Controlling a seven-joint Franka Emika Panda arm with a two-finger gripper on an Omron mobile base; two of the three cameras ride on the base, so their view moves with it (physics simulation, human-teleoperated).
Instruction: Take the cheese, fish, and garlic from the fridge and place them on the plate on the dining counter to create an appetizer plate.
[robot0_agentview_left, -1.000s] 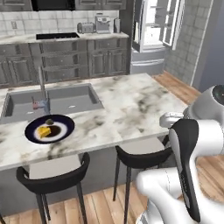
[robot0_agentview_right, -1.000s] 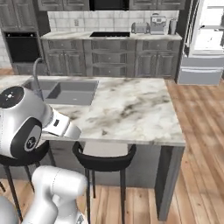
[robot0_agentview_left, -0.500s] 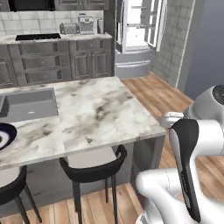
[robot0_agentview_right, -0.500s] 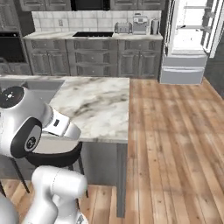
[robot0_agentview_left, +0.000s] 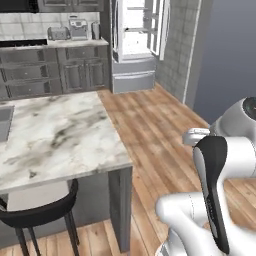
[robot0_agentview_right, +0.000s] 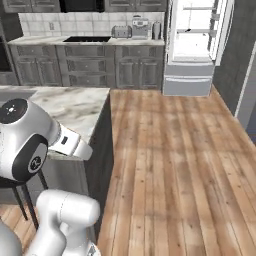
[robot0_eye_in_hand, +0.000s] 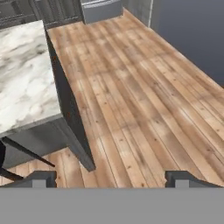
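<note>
The fridge stands at the far end of the room with its upper doors open and a bright white inside; it is also in the right base view. What lies on its shelves is too far off to make out, so the cheese, fish and garlic are hidden. The marble dining counter lies to my left, with its corner in the hand view. The plate is out of view. My gripper is open, its fingertips wide apart above the wooden floor with nothing between them.
A grey wall counter with a toaster and a coffee machine runs left of the fridge. A black stool stands under the dining counter's near edge. Wooden floor stretches from me to the fridge. A grey wall closes the right side.
The whole picture has shifted: the base has moved sideways to the right. Sink, plate and most of the dining counter slid out on the left, and the fridge came toward the middle. The gripper stays open.
</note>
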